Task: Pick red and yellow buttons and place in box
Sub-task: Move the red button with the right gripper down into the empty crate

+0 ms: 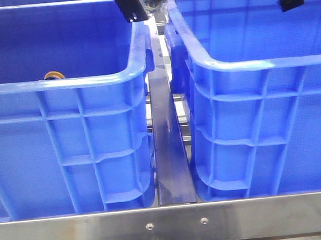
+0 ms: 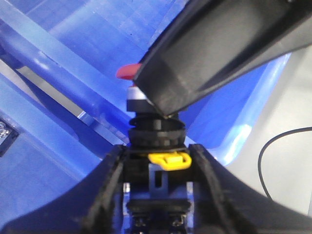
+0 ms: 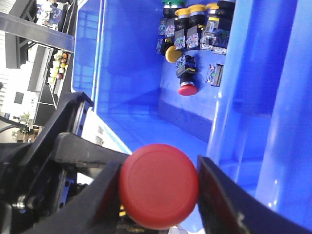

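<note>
Right wrist view: claw [image 3: 158, 195] clamping red button [image 3: 158, 185].

Matte black, wedge-shaped fingers [image 3: 87, 195]

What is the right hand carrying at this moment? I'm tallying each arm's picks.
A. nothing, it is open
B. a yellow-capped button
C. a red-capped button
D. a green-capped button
C: in the right wrist view the right hand is closed on a red button, its round red cap sitting between the two fingers, above the blue box.
</note>
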